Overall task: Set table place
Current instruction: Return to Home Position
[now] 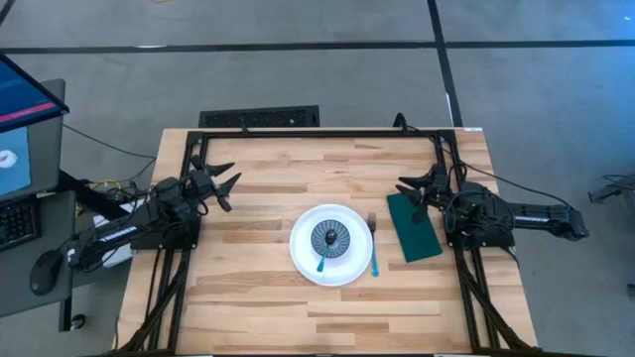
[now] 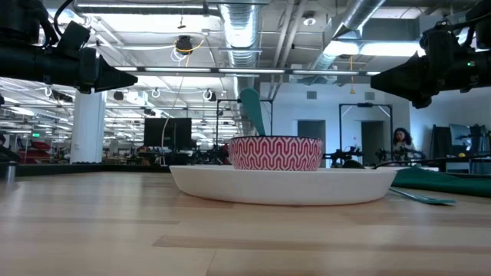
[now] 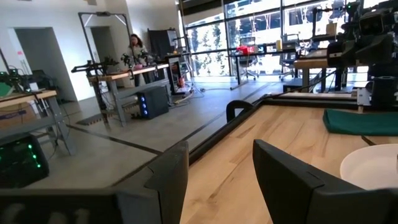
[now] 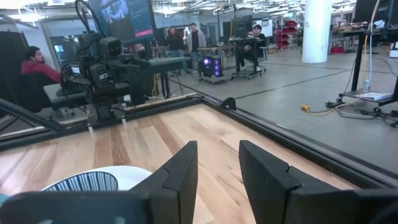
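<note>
A white round plate [image 1: 303,248] lies on the light wooden tabletop [image 1: 248,288], right of centre. A small bowl [image 1: 331,238] stands in it, dark-striped inside and red-and-white patterned outside [image 2: 275,152]. A turquoise-handled spoon [image 1: 321,262] leans in the bowl, handle up [image 2: 252,111]. A turquoise-handled fork [image 1: 374,250] lies flat just right of the plate. A dark green cloth [image 1: 413,226] lies flat right of the fork. My left gripper [image 1: 223,185] hovers open and empty at the table's left. My right gripper [image 1: 412,188] hovers open and empty over the cloth's far end.
A black metal frame [image 1: 317,133] runs along the table's far edge and sides. Bare wood lies left of the plate and along the near edge. A desk with a monitor [image 1: 20,119] stands left of the table. People [image 4: 186,37] are in the room beyond.
</note>
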Robot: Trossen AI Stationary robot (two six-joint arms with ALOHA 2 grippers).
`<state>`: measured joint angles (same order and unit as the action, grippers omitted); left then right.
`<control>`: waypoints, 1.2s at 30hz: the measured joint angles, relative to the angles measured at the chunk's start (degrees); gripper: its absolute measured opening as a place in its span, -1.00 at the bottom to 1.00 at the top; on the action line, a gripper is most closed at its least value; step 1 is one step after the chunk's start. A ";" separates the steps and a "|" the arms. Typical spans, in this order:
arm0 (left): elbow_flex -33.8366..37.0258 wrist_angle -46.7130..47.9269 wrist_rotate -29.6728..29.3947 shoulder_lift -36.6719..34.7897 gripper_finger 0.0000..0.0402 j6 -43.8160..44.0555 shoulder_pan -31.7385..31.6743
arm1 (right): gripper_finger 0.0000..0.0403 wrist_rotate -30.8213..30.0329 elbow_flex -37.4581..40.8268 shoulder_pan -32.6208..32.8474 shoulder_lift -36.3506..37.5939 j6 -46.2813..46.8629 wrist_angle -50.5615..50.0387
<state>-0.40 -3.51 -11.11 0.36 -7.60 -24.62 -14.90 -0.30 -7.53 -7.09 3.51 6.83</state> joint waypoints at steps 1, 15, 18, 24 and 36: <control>0.00 0.00 0.00 0.00 -0.15 -0.02 0.02 | -0.29 0.00 0.00 0.00 0.00 0.00 0.00; 0.02 0.02 0.02 0.00 -0.15 -0.19 0.00 | -0.31 0.00 0.02 0.00 0.00 0.00 0.00; 0.02 0.02 0.02 0.00 -0.15 0.17 0.01 | -0.32 0.00 0.02 0.00 0.00 0.00 0.00; 0.02 0.03 0.01 0.00 -0.15 -0.04 0.02 | -0.31 0.00 0.02 0.00 0.00 0.00 0.00; 0.02 0.04 0.00 0.01 -0.15 0.00 0.00 | -0.31 0.00 0.02 0.00 0.00 0.00 0.00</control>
<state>-0.38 -3.46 -11.11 0.37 -7.60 -24.62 -14.90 -0.27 -7.53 -7.09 3.51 6.83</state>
